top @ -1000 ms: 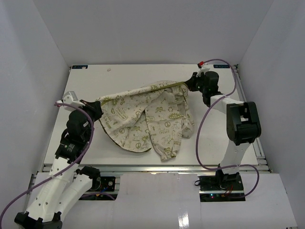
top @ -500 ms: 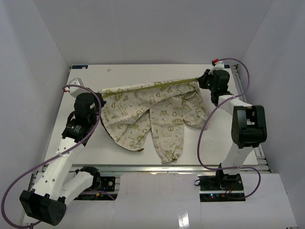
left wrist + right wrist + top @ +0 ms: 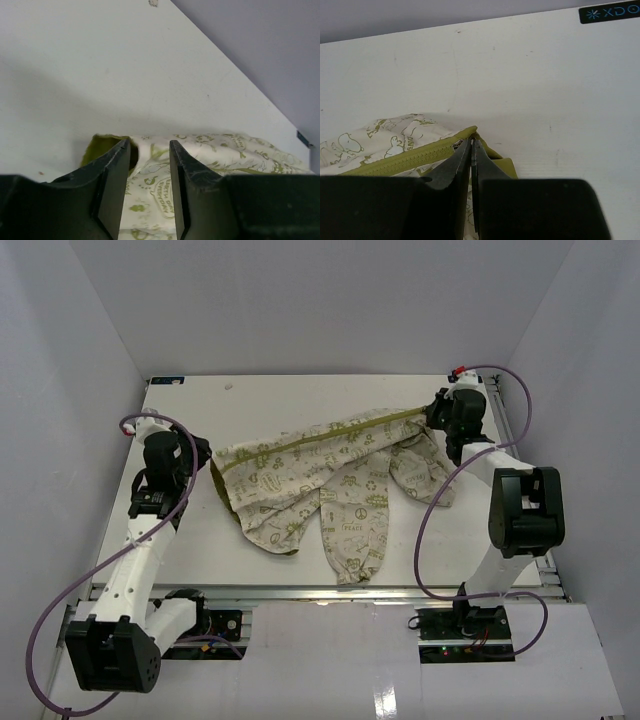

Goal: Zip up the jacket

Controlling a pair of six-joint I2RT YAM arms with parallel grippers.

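Observation:
The jacket [image 3: 320, 475], cream with olive-green prints, hangs spread over the middle of the table, sleeves trailing toward the near edge. Its olive zipper [image 3: 330, 430] runs along the far edge. My left gripper [image 3: 203, 453] is open just left of the jacket's left end. In the left wrist view the left gripper [image 3: 150, 146] has printed fabric [image 3: 225, 150] lying under the gap, and olive lining [image 3: 100, 147] shows beside the left finger. My right gripper [image 3: 430, 412] is shut on the jacket's olive zipper end [image 3: 485, 150]; in the right wrist view the right gripper [image 3: 471, 142] meets the zipper teeth [image 3: 410, 159] running left.
White walls close in the table [image 3: 300, 390] on the left, back and right. A metal rail [image 3: 320, 592] runs along the near edge. A dark label [image 3: 609, 11] sits at the table's corner. Purple cables [image 3: 425, 530] loop beside both arms.
My left gripper has opened and let go of the jacket's left end, drawing back leftward. The jacket has gone slack and its left end is dropping toward the table. The right gripper keeps its hold.

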